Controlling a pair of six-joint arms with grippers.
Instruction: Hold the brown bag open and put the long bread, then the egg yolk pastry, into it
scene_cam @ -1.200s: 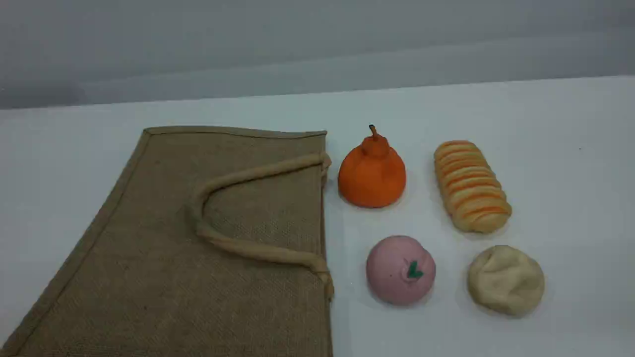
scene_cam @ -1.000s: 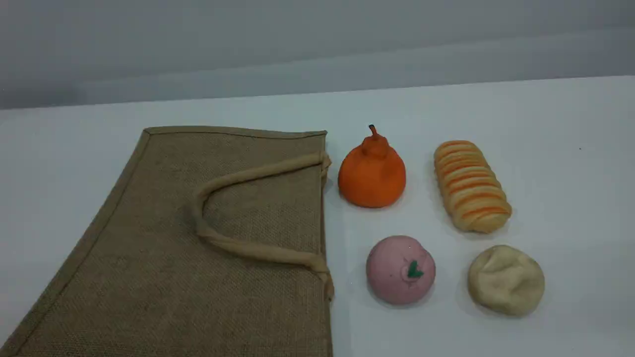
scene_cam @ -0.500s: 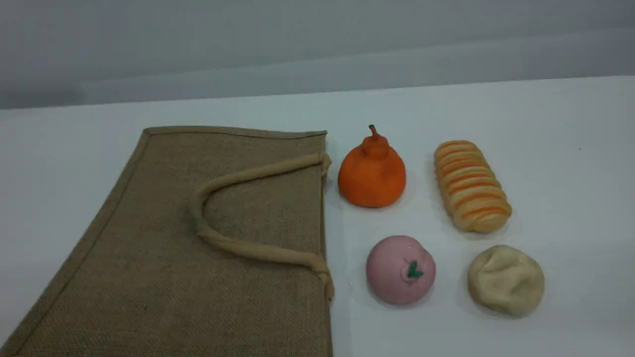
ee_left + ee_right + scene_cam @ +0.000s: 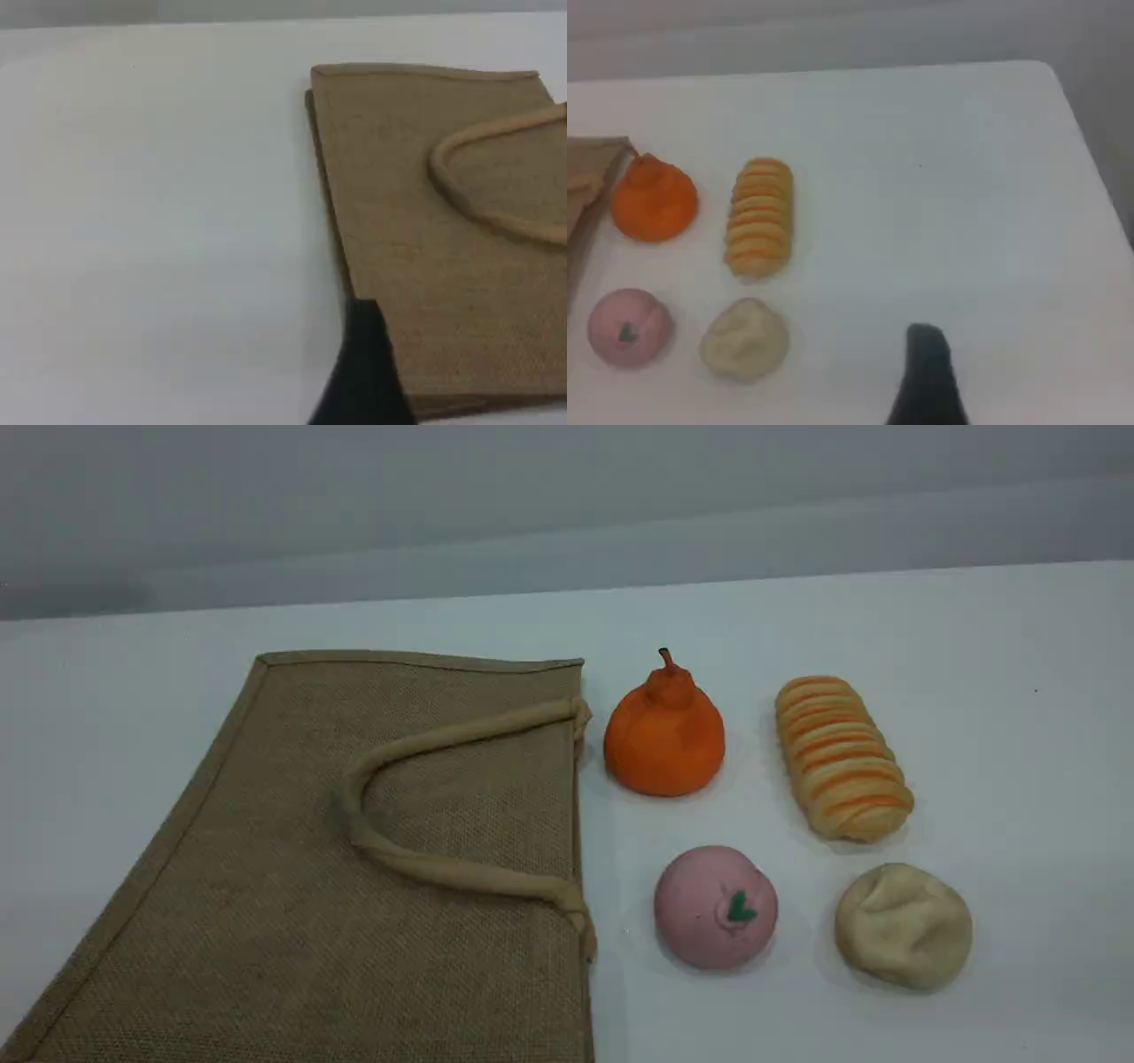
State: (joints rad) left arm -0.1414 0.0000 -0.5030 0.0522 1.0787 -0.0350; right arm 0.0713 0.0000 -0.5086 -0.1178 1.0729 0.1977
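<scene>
Nothing is packed yet: we see the brown bag [image 4: 310, 886] flat and closed at left, the long bread [image 4: 842, 757] and, nearer us, the egg yolk pastry [image 4: 904, 926] on the table [image 4: 1019, 691] to its right. Both arms hover high, left gripper [image 4: 366, 359] by the bag's left edge, right gripper [image 4: 926, 367] right of the pastry, jaws apart, holding nothing.

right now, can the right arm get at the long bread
Probably yes. The bread lies uncovered, apart from the pear and pastry, and only bare table separates it from the right fingers.
</scene>
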